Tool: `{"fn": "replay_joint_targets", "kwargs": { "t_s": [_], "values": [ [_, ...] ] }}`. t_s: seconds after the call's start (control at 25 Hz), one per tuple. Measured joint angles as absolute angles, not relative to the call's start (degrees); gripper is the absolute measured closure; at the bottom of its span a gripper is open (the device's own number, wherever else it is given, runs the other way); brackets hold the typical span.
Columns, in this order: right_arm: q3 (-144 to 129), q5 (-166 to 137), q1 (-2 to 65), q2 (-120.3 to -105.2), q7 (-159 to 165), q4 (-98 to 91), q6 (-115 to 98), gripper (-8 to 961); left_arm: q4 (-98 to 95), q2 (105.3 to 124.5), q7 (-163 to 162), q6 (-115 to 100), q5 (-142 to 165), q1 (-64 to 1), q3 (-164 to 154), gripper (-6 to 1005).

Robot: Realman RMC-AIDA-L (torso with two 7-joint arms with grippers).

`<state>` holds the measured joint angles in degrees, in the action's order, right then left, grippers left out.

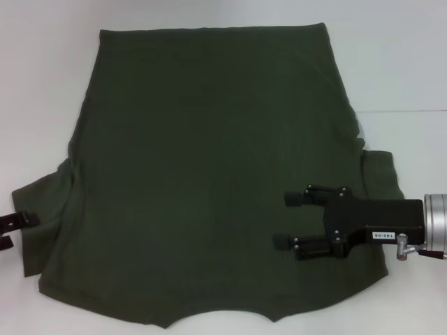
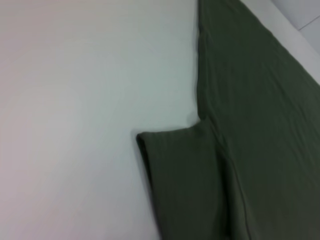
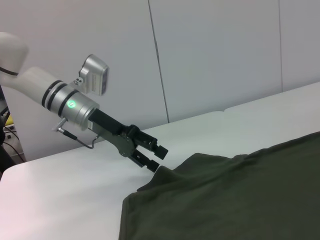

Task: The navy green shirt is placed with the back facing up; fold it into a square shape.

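Note:
The navy green shirt lies spread flat on the white table, with its collar edge at the near side and a short sleeve out to each side. My right gripper is open and empty over the shirt's near right part, beside the right sleeve. My left gripper is open at the outer edge of the left sleeve. In the right wrist view the left gripper has its open fingers right at the sleeve's edge. The left wrist view shows that sleeve flat on the table.
The white table extends around the shirt on the left, far and right sides. A seam in the tabletop runs at the right. A pale wall stands behind the table.

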<state>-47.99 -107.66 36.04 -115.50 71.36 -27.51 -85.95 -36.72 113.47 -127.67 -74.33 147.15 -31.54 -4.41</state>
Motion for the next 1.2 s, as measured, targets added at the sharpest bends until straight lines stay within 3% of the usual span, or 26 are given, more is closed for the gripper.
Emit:
{"fn": "replay_joint_targets", "kwargs": {
  "t_s": [1.08,1.2],
  "values": [
    [-48.1,-107.8,36.3,-115.67,71.3,-27.4,-85.9,8,-33.8,113.45,-128.3,-72.9,147.0,-33.2,-6.2,208],
    [-48.1,-107.8,36.3,-115.69,71.3,-27.4,-85.9,9,-33.8,113.46,-128.3,-72.8,147.0,-33.3,-6.5,381]
  ]
}}
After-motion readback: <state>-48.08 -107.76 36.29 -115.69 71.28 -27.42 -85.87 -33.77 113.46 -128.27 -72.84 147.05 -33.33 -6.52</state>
